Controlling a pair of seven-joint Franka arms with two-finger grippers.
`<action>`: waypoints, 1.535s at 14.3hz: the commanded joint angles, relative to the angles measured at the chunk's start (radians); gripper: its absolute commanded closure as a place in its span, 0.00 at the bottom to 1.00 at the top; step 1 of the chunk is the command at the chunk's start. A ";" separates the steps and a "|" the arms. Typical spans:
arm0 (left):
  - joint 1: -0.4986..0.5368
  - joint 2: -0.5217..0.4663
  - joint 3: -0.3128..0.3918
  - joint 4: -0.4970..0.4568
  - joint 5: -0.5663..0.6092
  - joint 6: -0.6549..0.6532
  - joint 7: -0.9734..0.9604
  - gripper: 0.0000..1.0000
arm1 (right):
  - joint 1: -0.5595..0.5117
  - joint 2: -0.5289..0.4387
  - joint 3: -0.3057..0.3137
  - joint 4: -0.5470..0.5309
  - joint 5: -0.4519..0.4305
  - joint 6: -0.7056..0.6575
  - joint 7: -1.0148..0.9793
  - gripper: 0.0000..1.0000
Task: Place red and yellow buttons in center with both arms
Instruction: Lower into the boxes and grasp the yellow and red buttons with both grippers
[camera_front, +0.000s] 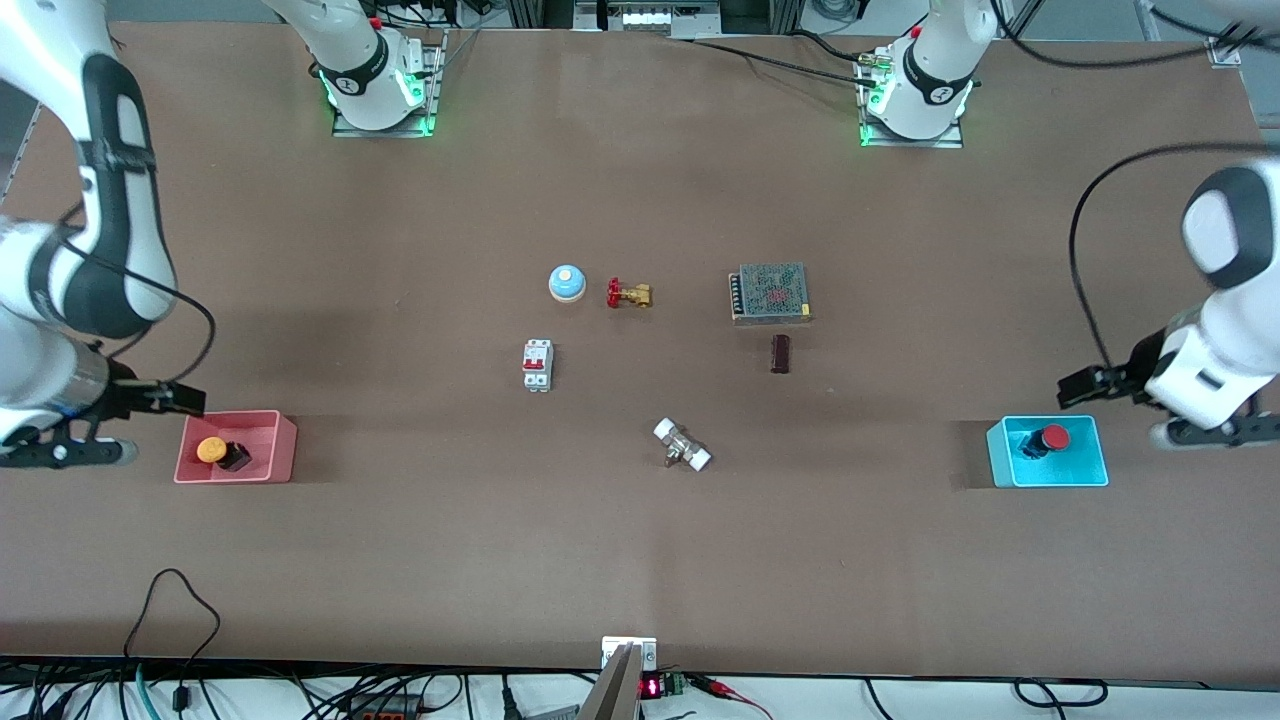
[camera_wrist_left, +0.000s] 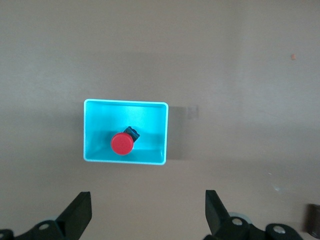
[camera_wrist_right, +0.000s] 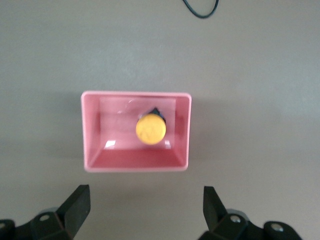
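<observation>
The red button (camera_front: 1054, 437) lies in the cyan bin (camera_front: 1000, 462) toward the left arm's end of the table. In the left wrist view the red cap (camera_wrist_left: 121, 144) sits inside the bin (camera_wrist_left: 97, 127). My left gripper (camera_wrist_left: 148, 210) is open and empty, over the bare table beside that bin (camera_front: 1215, 432). The yellow button (camera_front: 212, 450) lies in the pink bin (camera_front: 285, 447) toward the right arm's end. It also shows in the right wrist view (camera_wrist_right: 150, 129), inside the bin (camera_wrist_right: 135, 94). My right gripper (camera_wrist_right: 146, 207) (camera_front: 60, 452) is open and empty, over the table beside the pink bin.
In the middle of the brown table stand a blue-and-white bell (camera_front: 566, 283), a brass valve (camera_front: 628, 294), a white circuit breaker (camera_front: 538, 365), a mesh-topped metal box (camera_front: 769, 293), a small dark block (camera_front: 780, 353) and a white-ended fitting (camera_front: 682, 445).
</observation>
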 joint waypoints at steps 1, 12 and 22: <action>0.050 0.067 -0.001 0.017 0.017 0.060 0.082 0.00 | -0.024 0.062 0.009 0.035 0.006 0.058 -0.030 0.00; 0.078 0.245 -0.001 -0.001 0.018 0.202 0.125 0.01 | -0.018 0.170 0.015 0.035 0.025 0.144 -0.142 0.00; 0.078 0.266 -0.001 -0.043 0.017 0.285 0.123 0.41 | -0.017 0.204 0.015 0.035 0.025 0.179 -0.134 0.22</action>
